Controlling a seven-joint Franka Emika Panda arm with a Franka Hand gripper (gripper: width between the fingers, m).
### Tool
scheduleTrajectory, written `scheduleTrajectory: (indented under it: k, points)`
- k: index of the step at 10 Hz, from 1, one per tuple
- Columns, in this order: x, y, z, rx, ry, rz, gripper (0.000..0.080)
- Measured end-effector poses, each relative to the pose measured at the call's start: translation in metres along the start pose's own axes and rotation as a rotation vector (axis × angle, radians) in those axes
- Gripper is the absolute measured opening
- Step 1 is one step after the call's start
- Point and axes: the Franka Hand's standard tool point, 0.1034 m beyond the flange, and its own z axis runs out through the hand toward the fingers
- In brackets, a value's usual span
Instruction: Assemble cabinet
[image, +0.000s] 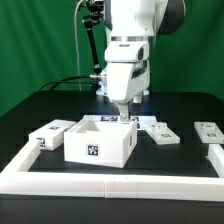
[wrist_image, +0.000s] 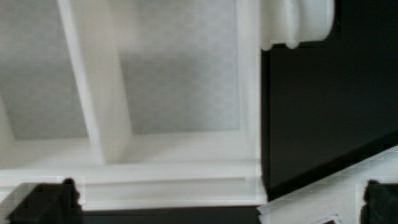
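Green cloth backs a black table (image: 30, 110) edged by a long white rail (image: 110, 183). From the exterior view we see the cabinet body (image: 100, 143), an open-topped white box with a tag on its near face, sitting mid-table. Small tagged white parts lie around it. The first block (image: 50, 133) is at nine o'clock, just beside it. The second block (image: 160, 133) is at three o'clock, and the third block (image: 208, 130) lies farther out the same way. The gripper (image: 120, 108) hangs at one o'clock of the body, over its far rim; whether it touches we cannot tell.

From the wrist view we look down into the body, where white walls and an inner divider (wrist_image: 107, 90) fill most of the picture, with black table alongside. The dark fingertips (wrist_image: 54, 203) stand wide apart, the body's wall between them, nothing clasped. Past that wall sits a rounded white part (wrist_image: 302, 25) we cannot identify.
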Motion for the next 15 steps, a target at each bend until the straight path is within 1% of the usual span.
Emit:
scheduleTrajectory:
  k: [2,3,6,7,10,11,12,13,14,15]
  points:
    - [-0.007,0.001,0.002,0.004,-0.002,0.007,0.0797]
    - [-0.009,-0.001,0.006,0.007,-0.001,0.011,0.0797]
    - [-0.015,-0.012,0.026,0.021,0.005,0.024,0.0797]
    - [-0.015,-0.016,0.031,0.031,0.004,0.024,0.0797]
    - [-0.015,-0.022,0.039,0.047,0.002,0.023,0.0797]
    - [-0.015,-0.022,0.04,0.048,0.002,0.024,0.0797]
    - [-0.016,-0.023,0.04,0.049,0.001,0.024,0.0769]
    - [-0.016,-0.023,0.04,0.049,0.001,0.024,0.0769]
    - [-0.016,-0.023,0.04,0.049,0.001,0.024,0.0597]
    - [-0.016,-0.023,0.04,0.049,0.001,0.024,0.039]
